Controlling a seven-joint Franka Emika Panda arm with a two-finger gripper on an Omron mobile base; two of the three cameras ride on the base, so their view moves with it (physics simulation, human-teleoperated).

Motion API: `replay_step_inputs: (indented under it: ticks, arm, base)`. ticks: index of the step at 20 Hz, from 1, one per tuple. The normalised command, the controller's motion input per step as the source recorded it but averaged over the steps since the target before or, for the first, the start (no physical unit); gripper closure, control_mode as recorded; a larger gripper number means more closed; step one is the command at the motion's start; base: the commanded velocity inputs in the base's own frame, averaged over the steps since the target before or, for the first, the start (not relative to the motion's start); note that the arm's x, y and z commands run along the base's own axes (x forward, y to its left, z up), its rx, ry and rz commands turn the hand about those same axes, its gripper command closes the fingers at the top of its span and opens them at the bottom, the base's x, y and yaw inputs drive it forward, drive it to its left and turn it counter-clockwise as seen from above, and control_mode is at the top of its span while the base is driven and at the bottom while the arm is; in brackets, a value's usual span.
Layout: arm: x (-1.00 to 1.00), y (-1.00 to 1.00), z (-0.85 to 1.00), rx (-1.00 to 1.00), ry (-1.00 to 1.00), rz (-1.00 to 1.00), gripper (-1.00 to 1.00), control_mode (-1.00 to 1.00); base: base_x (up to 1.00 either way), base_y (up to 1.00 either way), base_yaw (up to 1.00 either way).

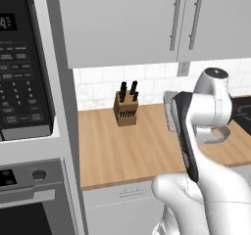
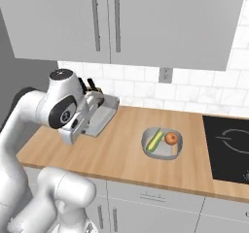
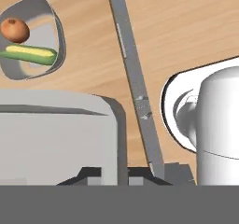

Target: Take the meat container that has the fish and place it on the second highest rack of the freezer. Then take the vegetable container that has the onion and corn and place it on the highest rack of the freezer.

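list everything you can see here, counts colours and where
vegetable container: one, grey, on the counter left of the cooktop
corn: one, yellow with green husk, in that container
onion: one, orange-brown, in it beside the corn
meat container: one, grey, held tilted above the counter
knife block: one, brown with black handles, by the back wall
counter: one, light wood
cooktop: one, black, right end of the counter
upper cabinets: grey, above
microwave: one, black panel, far left
oven: one, below it
gripper: one, shut on the meat container's rim

Our white arm (image 2: 34, 130) rises and folds at the elbow, forearm reaching forward at mid height. Our pincer (image 2: 108, 106) is closed, holding a grey container's edge.
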Motion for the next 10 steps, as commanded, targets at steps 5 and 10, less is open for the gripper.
replay_step_inputs:
  ticks: [5,10]
  arm:
    - [-1.0,0.0,0.01,-0.02,-0.57,-0.13,1.0,-1.0]
    - [-0.92,0.07,0.09,-0.04,-0.25,0.0,1.0,-1.0]
  base:
    - [0.0,0.0,0.0]
    - [0.0,0.0,0.0]
